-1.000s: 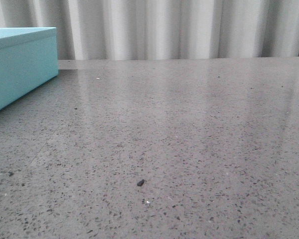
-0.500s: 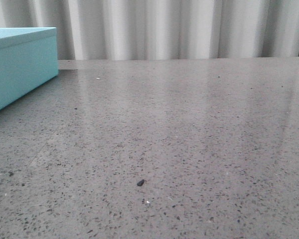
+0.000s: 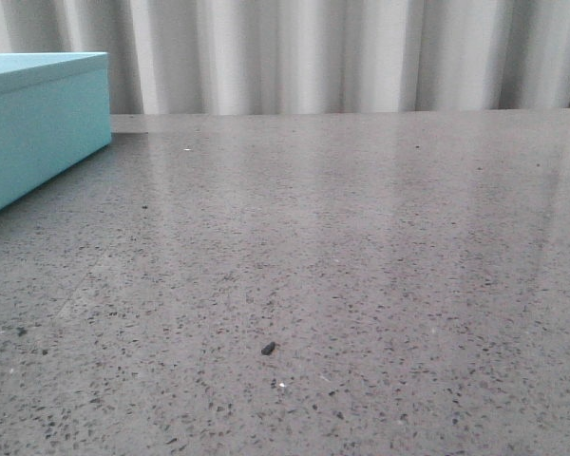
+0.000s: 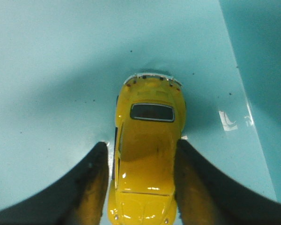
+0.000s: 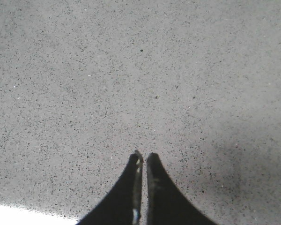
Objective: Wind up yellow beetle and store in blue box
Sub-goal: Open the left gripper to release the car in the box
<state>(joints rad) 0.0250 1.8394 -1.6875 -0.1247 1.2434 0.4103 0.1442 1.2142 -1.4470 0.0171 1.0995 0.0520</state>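
The yellow beetle (image 4: 147,154) lies roof-up between the dark fingers of my left gripper (image 4: 140,145), over the turquoise inside floor of the blue box (image 4: 51,70). One finger (image 4: 192,178) lies flat against the car's side. The other finger (image 4: 91,183) meets its front fender, with a thin sliver of floor showing beside the door. The car's rear bumper is close to a box wall. In the front view the blue box (image 3: 38,119) stands at the far left; neither arm nor the car shows there. My right gripper (image 5: 144,157) is shut on nothing above the bare table.
The speckled grey tabletop (image 3: 361,266) carries a small dark crumb (image 3: 268,349) near the front. A pale curtain (image 3: 342,52) hangs behind the table's far edge. A box side wall (image 4: 262,56) rises beside the car.
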